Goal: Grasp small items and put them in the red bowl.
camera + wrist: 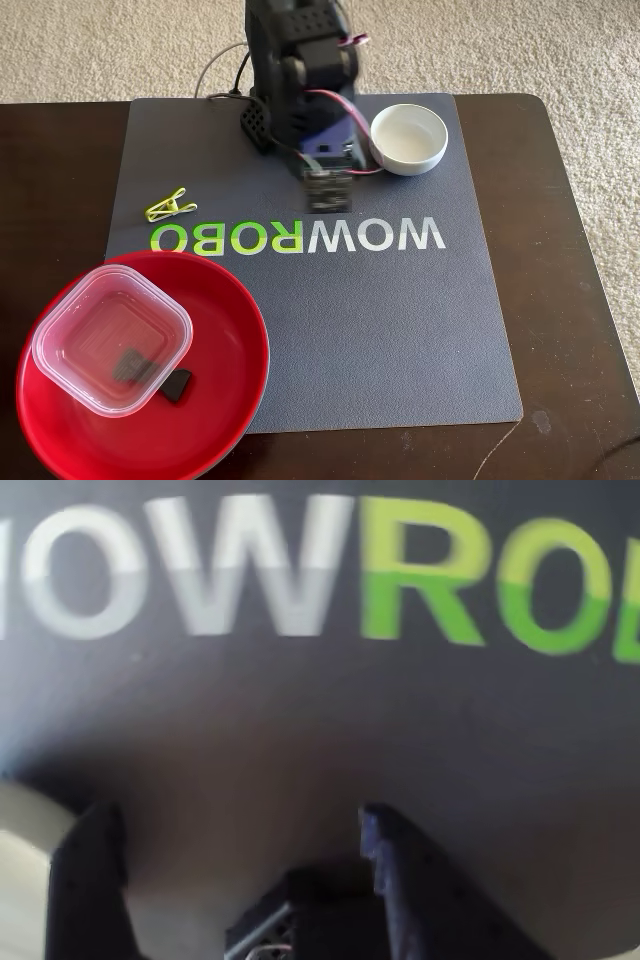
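In the fixed view the clear tub and grey piece already sit in the red bowl, so they look done; the clip and white bowl wait on the mat (atop the dark counter). In the wrist view the gripper hangs above the mat, fingers spread and empty, probably between pickups.

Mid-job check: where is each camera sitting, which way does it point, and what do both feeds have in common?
Fixed view: high above the table's near edge, looking down at the mat, red bowl, tub, clip and white bowl; the arm stands at the far end.
Wrist view: on the arm, facing down at the mat; the hand is open and empty.
Shared: the WOWROBO lettering and the white bowl's edge.
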`<state>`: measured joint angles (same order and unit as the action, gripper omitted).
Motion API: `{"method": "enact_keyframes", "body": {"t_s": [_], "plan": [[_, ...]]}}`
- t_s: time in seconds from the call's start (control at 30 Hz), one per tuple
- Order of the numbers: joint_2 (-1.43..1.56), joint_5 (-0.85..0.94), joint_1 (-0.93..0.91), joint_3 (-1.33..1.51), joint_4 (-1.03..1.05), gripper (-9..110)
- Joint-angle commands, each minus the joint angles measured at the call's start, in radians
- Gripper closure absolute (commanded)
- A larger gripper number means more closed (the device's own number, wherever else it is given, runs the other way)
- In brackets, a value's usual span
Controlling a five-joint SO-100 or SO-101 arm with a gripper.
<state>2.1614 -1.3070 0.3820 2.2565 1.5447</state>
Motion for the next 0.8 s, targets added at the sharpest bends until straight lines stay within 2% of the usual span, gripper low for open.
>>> {"method": "enact_keyframes", "body": {"t_s": [0.0, 0.23, 0.4, 0.77], "plan": [[-0.043, -0.048, 0.117, -0.104, 0.012, 71], [-0.19, -0.213, 0.179, -0.161, 0.011, 71], [-0.132, -0.324, 0.186, -0.16, 0.009, 71], [-0.008, -0.259, 0.442, -0.049, -0.011, 71]]}}
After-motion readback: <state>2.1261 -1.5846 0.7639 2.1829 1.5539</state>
